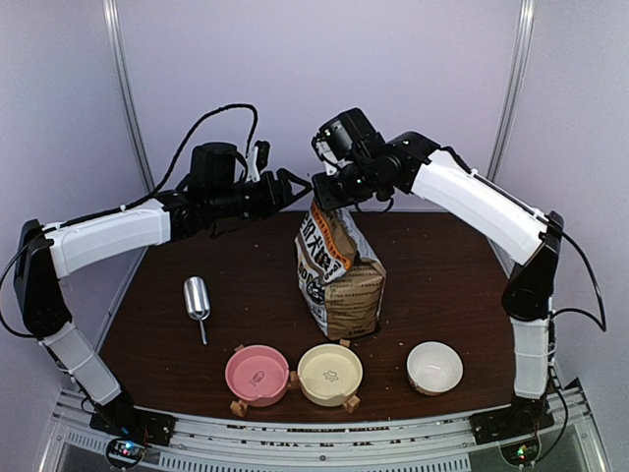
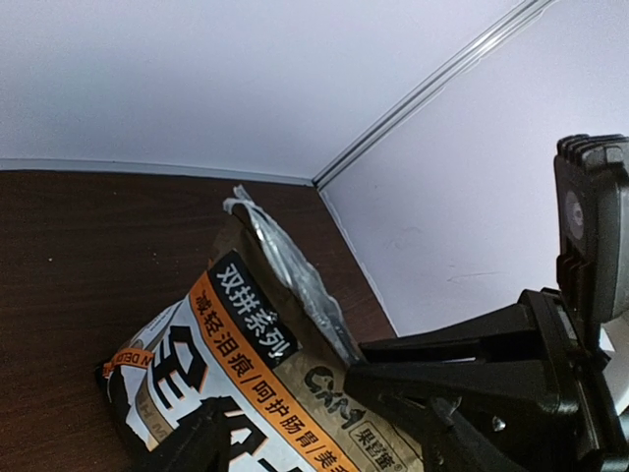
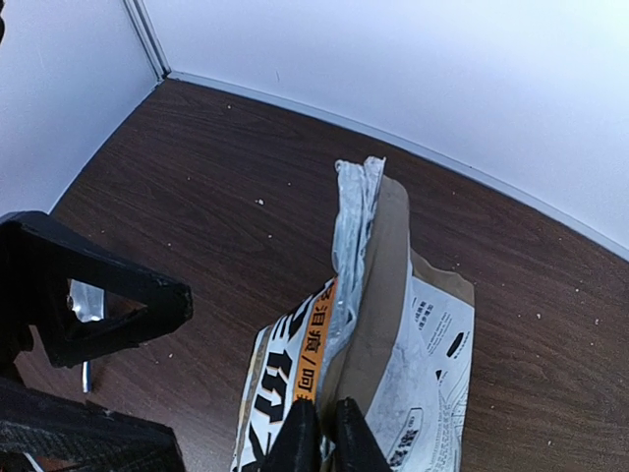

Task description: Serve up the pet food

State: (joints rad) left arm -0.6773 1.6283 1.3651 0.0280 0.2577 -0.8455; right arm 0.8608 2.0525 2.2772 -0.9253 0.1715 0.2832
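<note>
No kibble shows in any view. The kraft-brown printed bag (image 1: 339,275) stands upright at the table's middle, its crumpled top closed. My right gripper (image 1: 322,202) is shut on the bag's top edge; in the right wrist view the fingertips (image 3: 319,438) pinch the foil-lined lip of the bag (image 3: 423,334). My left gripper (image 1: 300,187) is open, just left of the bag's top. In the left wrist view its fingers (image 2: 192,442) sit wide apart on either side of the bag's upper face (image 2: 246,344), and I cannot tell if they touch it. The right gripper (image 2: 472,364) shows there as a black shape.
A shiny metal scoop (image 1: 198,300) lies left of the bag. A pink bowl (image 1: 257,374), a cream bowl (image 1: 330,374) and a white bowl (image 1: 434,366) stand in a row near the front edge, all without food. White walls close in the table.
</note>
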